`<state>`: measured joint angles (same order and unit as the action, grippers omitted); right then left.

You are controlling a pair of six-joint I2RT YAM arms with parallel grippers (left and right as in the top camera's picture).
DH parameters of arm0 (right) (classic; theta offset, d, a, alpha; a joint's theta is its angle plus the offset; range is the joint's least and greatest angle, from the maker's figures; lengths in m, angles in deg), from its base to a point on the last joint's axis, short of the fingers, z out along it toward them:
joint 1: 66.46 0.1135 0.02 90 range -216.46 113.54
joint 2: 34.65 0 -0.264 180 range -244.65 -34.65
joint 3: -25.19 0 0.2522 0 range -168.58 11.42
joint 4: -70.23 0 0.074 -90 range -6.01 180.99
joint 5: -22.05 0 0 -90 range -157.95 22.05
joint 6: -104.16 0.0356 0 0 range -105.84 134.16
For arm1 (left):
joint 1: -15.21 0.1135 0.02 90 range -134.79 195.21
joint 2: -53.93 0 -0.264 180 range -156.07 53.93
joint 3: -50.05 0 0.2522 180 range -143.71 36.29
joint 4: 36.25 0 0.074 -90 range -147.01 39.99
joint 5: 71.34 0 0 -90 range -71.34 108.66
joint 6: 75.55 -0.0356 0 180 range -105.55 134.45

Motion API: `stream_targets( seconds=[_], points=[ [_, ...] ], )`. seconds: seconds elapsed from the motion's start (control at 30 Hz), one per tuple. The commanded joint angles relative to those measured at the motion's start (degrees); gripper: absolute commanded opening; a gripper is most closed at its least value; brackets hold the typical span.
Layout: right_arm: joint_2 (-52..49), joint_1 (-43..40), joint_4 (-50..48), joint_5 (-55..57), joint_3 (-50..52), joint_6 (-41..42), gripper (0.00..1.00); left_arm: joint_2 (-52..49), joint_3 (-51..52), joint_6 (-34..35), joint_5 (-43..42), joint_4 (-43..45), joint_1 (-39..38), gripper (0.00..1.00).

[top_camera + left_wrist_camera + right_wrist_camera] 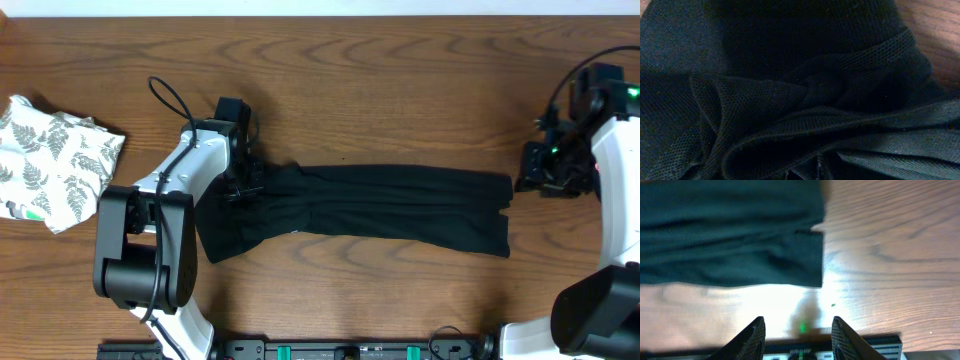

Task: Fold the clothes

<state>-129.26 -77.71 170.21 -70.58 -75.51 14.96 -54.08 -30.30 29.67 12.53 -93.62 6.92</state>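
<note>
You see a brown wooden table [400, 80] with bold grain; a pale strip [300, 6] borders its far edge; bright glare [765, 300] whitens one patch.

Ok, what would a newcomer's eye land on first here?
A long black garment lies stretched across the wooden table, the left tool at its bunched left end. A crumpled fern-print cloth sits at the far left, and the right tool hangs open just past the garment's right end.
</note>
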Motion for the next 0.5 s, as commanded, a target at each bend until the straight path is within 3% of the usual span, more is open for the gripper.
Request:
stream_targets(
  seconds=[0.0,0.1,0.23,0.3,0.47],
  points=[
    [-0.07,3.78,0.59,-1.05,2.71,-1.73,0.41,-3.56,1.81,0.13,5.07,-0.68,1.27,0.23],
    [-0.07,7.82,-1.75,-1.01,6.49,-0.76,0.42,-3.56,1.81,0.13,5.07,-0.66,1.27,0.32],
    [-0.07,11.67,-8.33,2.01,12.26,6.54,0.44,-3.56,1.81,0.13,5.07,-0.66,1.27,0.46],
    [-0.07,12.41,-11.76,4.61,14.86,12.0,0.43,-3.56,1.81,0.13,5.07,-0.68,1.27,0.47],
    [-0.07,12.39,-17.79,4.76,18.67,15.45,0.43,-3.56,1.81,0.13,5.07,-0.63,1.27,0.48]
  ],
)
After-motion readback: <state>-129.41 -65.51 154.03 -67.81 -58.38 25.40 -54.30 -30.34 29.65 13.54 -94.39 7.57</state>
